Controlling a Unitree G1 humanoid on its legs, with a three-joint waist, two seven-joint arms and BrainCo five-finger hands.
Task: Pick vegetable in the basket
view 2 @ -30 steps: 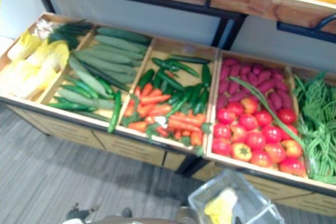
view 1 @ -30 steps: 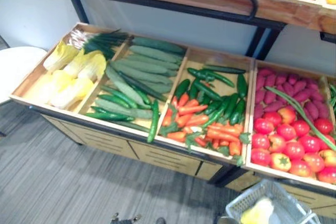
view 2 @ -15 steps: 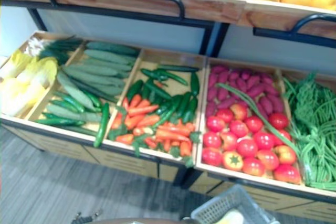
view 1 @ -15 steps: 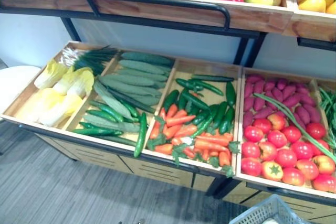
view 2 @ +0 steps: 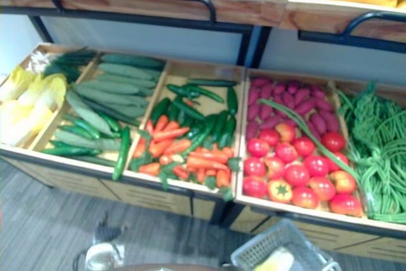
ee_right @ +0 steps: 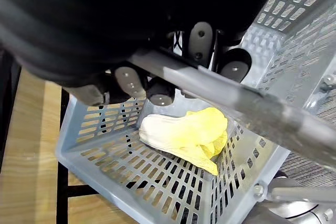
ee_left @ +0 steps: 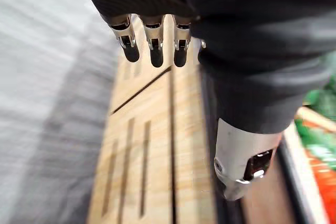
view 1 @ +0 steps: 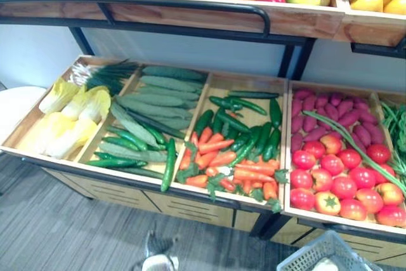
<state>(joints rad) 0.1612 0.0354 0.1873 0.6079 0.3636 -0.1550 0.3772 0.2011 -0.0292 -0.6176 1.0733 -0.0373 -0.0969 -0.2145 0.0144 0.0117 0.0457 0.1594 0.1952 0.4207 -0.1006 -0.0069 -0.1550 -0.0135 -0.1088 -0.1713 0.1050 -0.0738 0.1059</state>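
Over the last second the whole picture has been shifted downward. The fruit shelf (view 1: 209,14) is now seen along the top, and the basket (view 2: 292,236) has been pushed to the lower edge. This is read as a lift of the camera, not a move of the goods, since the bins are laid out as before.

At the left, the left hand (ee_left: 236,51) is held low beside the wooden front of the stand (ee_left: 157,156). Its fingers (ee_left: 153,51) are straight and nothing is held.

Across the bins lie cabbages (view 1: 70,118), cucumbers (view 1: 158,99), peppers (view 1: 241,125) above carrots (view 1: 247,172), tomatoes (view 1: 342,185) and beans (view 2: 374,150), all untouched by either hand.

At the right, the right hand (ee_right: 129,81) is closed, its fingers curled round the basket's handle (ee_right: 252,108). One cabbage (ee_right: 184,132) lies on the basket's floor.

One pick is thus judged to be done, and a further reach has been begun. The raised view suggests that the stand is being surveyed for the next vegetable. For that, the free left hand would have to be brought up over the rim of a bin.
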